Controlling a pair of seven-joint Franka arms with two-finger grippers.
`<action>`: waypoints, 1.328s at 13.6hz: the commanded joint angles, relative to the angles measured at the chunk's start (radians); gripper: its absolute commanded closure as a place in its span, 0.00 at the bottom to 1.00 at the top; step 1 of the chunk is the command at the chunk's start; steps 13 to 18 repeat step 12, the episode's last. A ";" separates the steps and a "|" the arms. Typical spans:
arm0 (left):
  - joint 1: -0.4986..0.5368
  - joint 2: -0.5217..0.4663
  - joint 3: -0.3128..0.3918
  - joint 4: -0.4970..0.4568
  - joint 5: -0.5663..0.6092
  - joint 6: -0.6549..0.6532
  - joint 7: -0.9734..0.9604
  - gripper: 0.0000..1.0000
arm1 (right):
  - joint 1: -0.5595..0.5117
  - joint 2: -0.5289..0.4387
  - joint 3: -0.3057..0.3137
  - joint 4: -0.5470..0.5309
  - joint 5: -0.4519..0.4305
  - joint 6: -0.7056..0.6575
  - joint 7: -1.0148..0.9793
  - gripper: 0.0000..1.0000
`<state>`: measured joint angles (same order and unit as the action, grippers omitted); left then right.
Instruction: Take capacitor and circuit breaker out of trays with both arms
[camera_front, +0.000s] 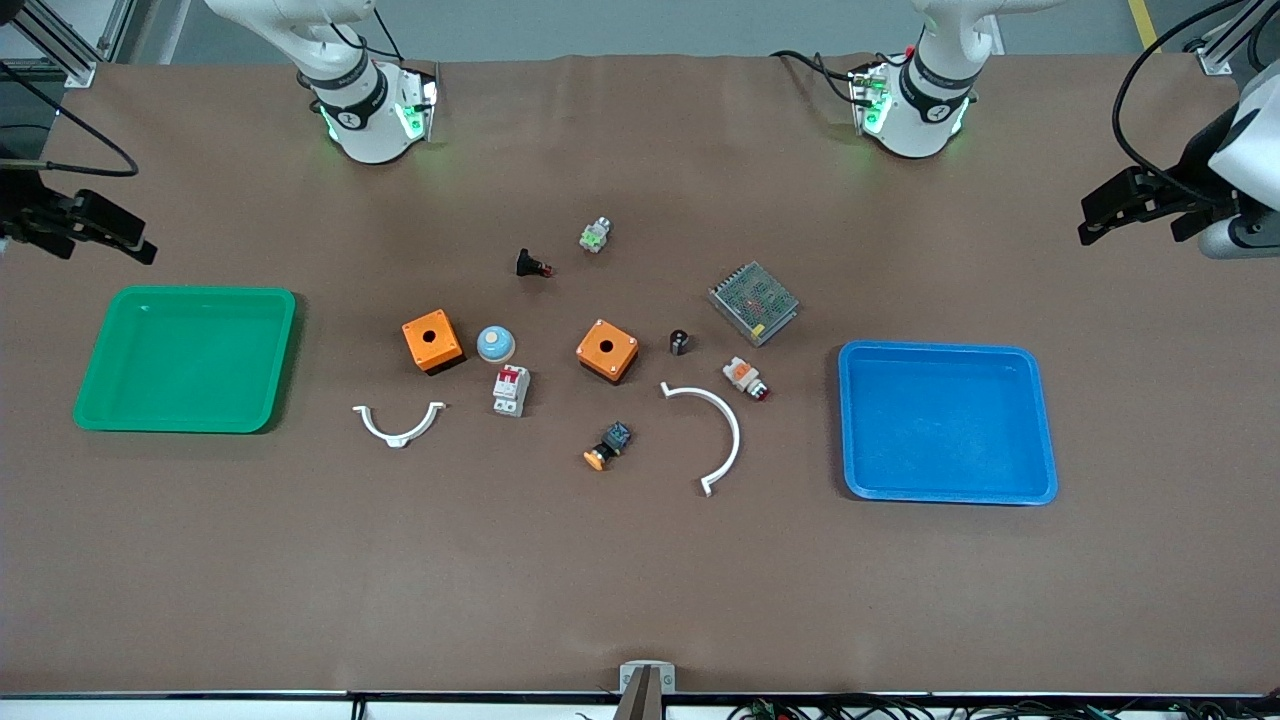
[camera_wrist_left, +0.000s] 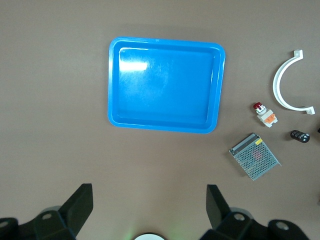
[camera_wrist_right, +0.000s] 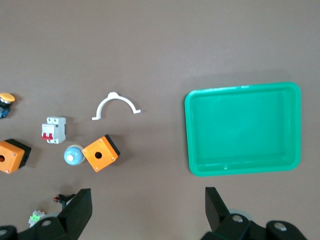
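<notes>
Trays: the green tray (camera_front: 185, 358) and blue tray (camera_front: 947, 422) both lie bare on the worktop (camera_front: 640, 580); the task's parts already sit outside them.
Capacitor: on the worktop (camera_wrist_left: 60, 100) between the two trays, well apart from the blue tray (camera_wrist_left: 165, 85), just beside an orange box (camera_front: 607, 350); capacitor (camera_front: 678, 342) (camera_wrist_left: 299, 135).
Circuit breaker: on the worktop (camera_wrist_right: 150, 50) well apart from the green tray (camera_wrist_right: 243, 128), near the other orange box (camera_front: 432, 341); circuit breaker (camera_front: 510, 389) (camera_wrist_right: 53, 129).
Left pincer: wide open, holding nothing, up over the worktop's edge near the blue tray; left pincer (camera_front: 1135, 205) (camera_wrist_left: 149, 202).
Right pincer: wide open, empty, up over the worktop's edge near the green tray; right pincer (camera_front: 85, 228) (camera_wrist_right: 148, 202).
Gap: each part lies well apart from its pincer.
Judgement: nothing seems left to lift out; if a part is fetched, come straight down, fingers astride its narrow sides, clear of the box.
</notes>
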<state>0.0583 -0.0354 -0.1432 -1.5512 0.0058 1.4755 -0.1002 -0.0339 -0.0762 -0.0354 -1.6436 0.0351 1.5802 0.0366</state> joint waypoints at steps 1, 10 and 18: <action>0.000 -0.017 -0.015 0.000 0.026 -0.026 -0.001 0.00 | -0.018 0.038 0.017 0.077 -0.003 -0.012 0.005 0.00; 0.006 -0.014 -0.019 0.026 0.026 -0.026 0.014 0.00 | -0.023 0.058 0.017 0.128 -0.004 0.000 -0.003 0.00; 0.006 -0.015 -0.016 0.033 0.023 -0.029 0.014 0.00 | -0.023 0.096 0.018 0.180 -0.003 -0.002 -0.003 0.00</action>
